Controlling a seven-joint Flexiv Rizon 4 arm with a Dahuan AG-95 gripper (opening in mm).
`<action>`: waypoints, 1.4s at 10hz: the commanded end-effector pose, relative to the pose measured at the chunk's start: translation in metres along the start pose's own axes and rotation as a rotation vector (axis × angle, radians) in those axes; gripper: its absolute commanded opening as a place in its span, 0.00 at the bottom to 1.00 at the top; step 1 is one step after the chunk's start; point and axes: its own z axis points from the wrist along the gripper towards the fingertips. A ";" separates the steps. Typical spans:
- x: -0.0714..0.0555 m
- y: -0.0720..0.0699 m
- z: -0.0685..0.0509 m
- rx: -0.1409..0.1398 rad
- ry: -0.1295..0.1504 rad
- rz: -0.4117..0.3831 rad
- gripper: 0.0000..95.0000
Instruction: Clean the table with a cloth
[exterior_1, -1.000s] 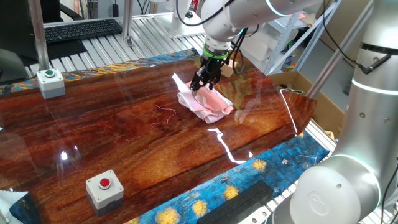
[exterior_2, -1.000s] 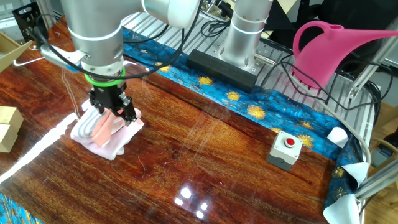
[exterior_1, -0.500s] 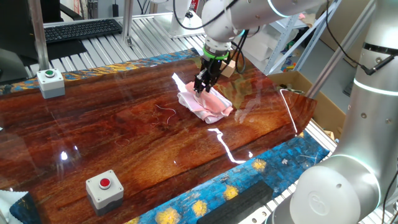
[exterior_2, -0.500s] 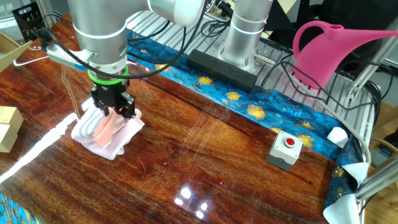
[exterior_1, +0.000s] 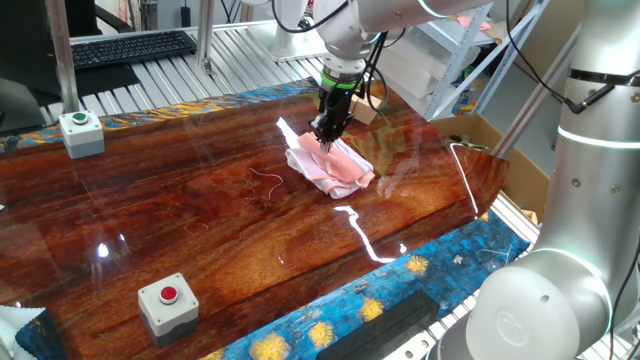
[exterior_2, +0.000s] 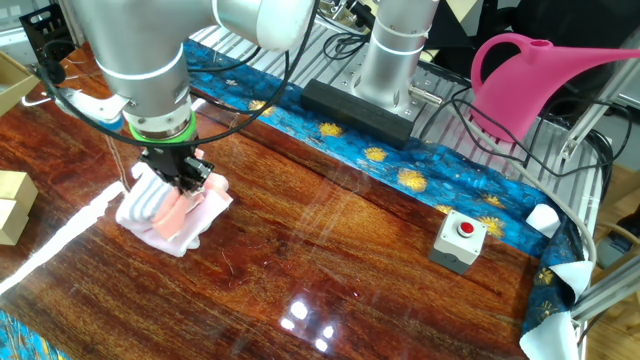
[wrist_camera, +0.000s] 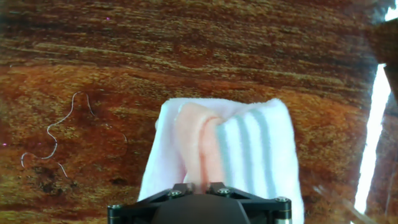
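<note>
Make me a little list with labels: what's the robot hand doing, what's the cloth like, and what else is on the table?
gripper: pointing down, shut on a bunched fold of the cloth
cloth: pink and white, crumpled, resting on the table
table: shiny reddish-brown wood with a blue-and-yellow edge
thin thread: curly, lying on the wood beside the cloth
red button box: near the table's edge
green button box: at the far side

You are looking at the cloth (exterior_1: 332, 166), a small pink-and-white striped rag, lying crumpled on the bench (exterior_1: 200, 210) with a fold in its middle bunching upward. The bench is showing a glossy reddish-brown top with dark grain, and a blue-and-yellow patterned edge is running along its sides.
</note>
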 end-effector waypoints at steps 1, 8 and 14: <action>-0.001 -0.001 0.000 0.015 0.004 0.014 0.00; -0.001 -0.001 0.000 -0.027 0.000 0.062 0.00; -0.001 -0.001 0.000 -0.003 0.019 0.097 0.00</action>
